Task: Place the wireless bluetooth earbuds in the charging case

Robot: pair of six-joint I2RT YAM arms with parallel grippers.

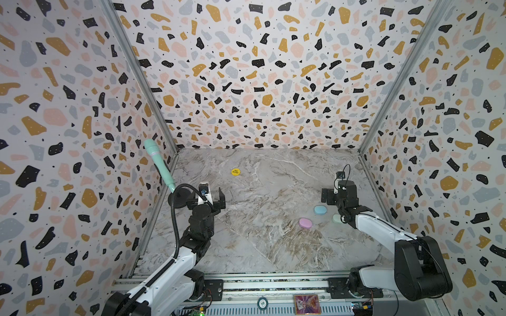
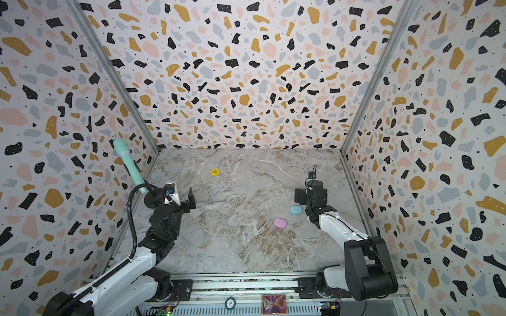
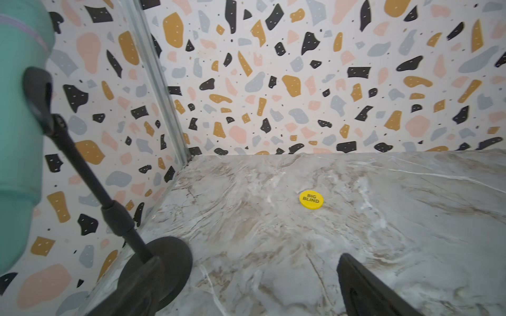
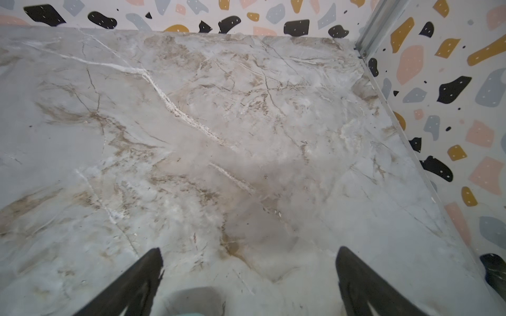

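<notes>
Hovering over table (image 1: 260, 246), elbows bent, left end effector (image 1: 212, 191) and right end effector (image 4: 249, 254) spread wide, holding nothing

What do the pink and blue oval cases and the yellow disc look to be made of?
The pink case and blue case look like matte plastic: smooth, rounded shells of even pastel colour with no glare. The yellow disc is probably hard plastic: flat, opaque, with printed black lettering and a faint sheen.

On the table (image 1: 273, 254) 3 cases (image 1: 319, 209) lie together at right (beside the right arm (image 1: 383, 231)), the disc (image 1: 235, 171) farther back, left.
</notes>
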